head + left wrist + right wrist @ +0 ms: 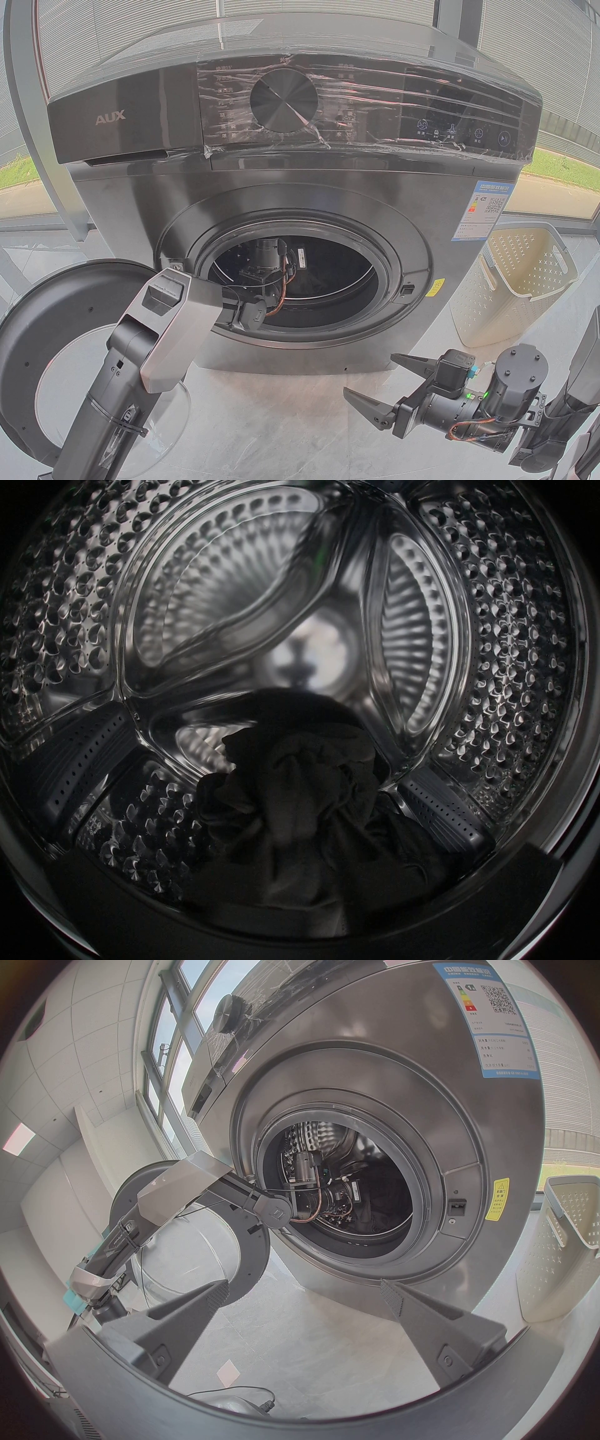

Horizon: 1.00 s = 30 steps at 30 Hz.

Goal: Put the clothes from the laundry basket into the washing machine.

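**Left arm within the drum, right gripper held free before the washing machine**

A dark grey, front-loading washing machine [325, 187] was seen standing on a pale, glossy floor [281, 425]. Its round, glass-centred door [56, 325] was swung fully open to the left. A round metal dial [284, 100] was set in the middle of the control panel, under a wrinkled plastic film. A blue and white paper label [484, 209] was stuck high on the right of the front panel.

The left arm was passed through the round opening, and the left gripper [344, 1196] was placed inside the perforated steel drum [512, 636]. How far that gripper was parted could not be told. In the left wrist view, a crumpled heap of dark clothes [300, 805] was shown at the left gripper's fingers, hiding them, inside the drum.

The right gripper [369, 375] was held low and near, in front of the right half of the machine and apart from it. Its two black fingers were spread wide, and nothing was gripped between them.

A cream, perforated plastic laundry basket [519, 294] was set on the floor just to the right of the machine, standing upright with its mouth facing up. It was touched by neither arm.
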{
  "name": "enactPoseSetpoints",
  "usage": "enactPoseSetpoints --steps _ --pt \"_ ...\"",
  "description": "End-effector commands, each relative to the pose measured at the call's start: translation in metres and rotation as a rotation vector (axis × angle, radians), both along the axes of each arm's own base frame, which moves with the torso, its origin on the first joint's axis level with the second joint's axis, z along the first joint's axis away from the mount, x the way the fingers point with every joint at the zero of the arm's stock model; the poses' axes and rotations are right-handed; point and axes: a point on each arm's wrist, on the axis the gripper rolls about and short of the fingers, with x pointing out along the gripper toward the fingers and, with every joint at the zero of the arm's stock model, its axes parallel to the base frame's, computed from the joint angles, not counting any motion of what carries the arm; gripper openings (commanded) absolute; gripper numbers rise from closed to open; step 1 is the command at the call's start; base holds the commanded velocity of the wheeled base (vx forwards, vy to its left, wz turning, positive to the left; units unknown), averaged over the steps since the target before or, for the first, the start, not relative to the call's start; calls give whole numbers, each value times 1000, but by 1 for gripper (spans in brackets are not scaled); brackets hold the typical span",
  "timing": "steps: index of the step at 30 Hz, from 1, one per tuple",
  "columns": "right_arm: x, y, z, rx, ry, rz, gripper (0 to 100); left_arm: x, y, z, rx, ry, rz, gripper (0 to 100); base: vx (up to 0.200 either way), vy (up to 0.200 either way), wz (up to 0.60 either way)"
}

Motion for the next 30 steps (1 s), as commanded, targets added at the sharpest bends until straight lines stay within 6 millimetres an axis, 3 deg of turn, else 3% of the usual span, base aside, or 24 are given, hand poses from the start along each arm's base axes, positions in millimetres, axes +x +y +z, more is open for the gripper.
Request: enactPoseSetpoints --steps 1,8,12,16,24,30 --pt "0 -1 -1 -3 3 -3 100 1 0 -3 -3 4 2 100 0 0 0" --pt "0 -1 -2 -7 6 -5 100 -8 -7 -6 -2 31 -16 100 0 0 0" --pt "0 -1 -2 -8 5 -5 100 -28 -16 -2 23 74 -47 100 0 0 0" --pt "0 -2 -2 -8 5 -5 100 -68 -28 -6 79 159 -119 100 0 0 0" --pt "0 -2 -1 -7 6 -5 100 -95 -29 -1 96 163 -148 100 0 0 0" --pt "-1 -4 0 -5 4 -9 100 -137 -27 -4 131 209 -204 100 0 0 0"
